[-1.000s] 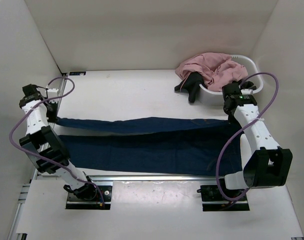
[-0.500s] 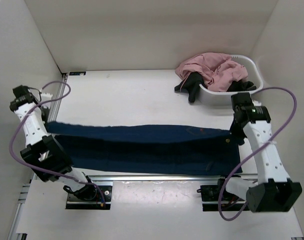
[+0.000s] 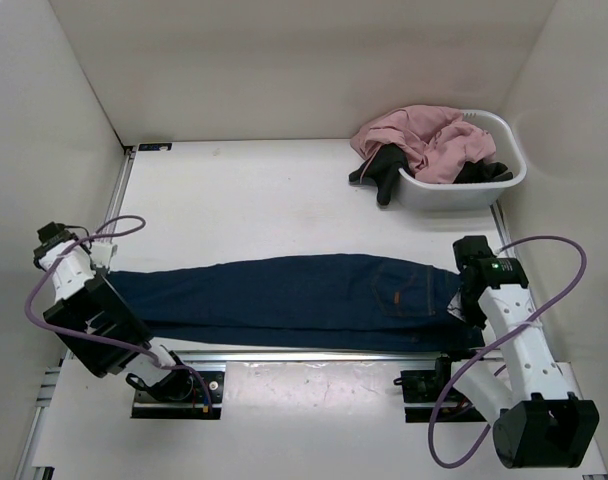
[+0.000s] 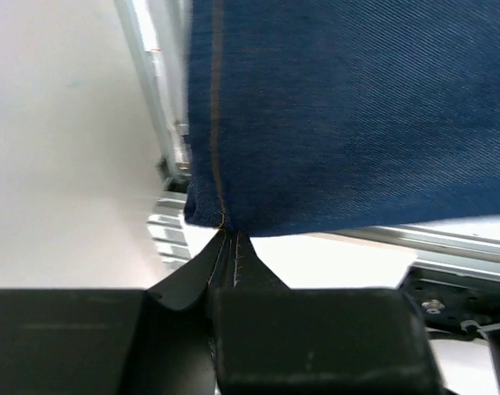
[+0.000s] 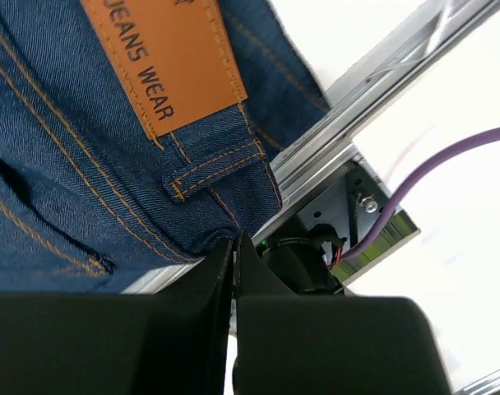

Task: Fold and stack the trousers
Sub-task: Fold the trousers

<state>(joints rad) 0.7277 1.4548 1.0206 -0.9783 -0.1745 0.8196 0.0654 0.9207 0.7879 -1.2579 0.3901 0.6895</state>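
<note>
The left gripper (image 4: 227,247) has its jaws pressed together on the hem end of the trousers (image 3: 284,295). In the left wrist view the denim fans out upward from the pinched tips, with an orange seam line running straight into the grip. The right gripper (image 5: 233,247) is likewise closed. Its fingertips meet at the waistband edge, just below a belt loop (image 5: 221,169) and the orange-brown patch (image 5: 164,62) in the upper left of that frame.

In the top view the trousers stretch as one long dark band across the lower half of the frame, with the hems at the left and the waist at the right. Their near edge runs beside the metal rail (image 3: 304,352) at the table's (image 3: 264,200) front. Holding both far ends at once seems meant to pull the cloth taut, so it lies flat and unwrinkled. The legs look doubled lengthwise, one over the other, which suits a first fold. Both arms still hold the ends of the upper layer a little above the table, so the cloth does not fully rest on it yet.

The white basket (image 3: 504,185) in the upper right holds the pink garment (image 3: 424,135), and the black garment (image 3: 384,170) spills over its left rim. Both are well apart from the trousers and clear of the work. I judge the lengthwise fold to be about laid down, with the crosswise folds and the stacking yet to be done.
</note>
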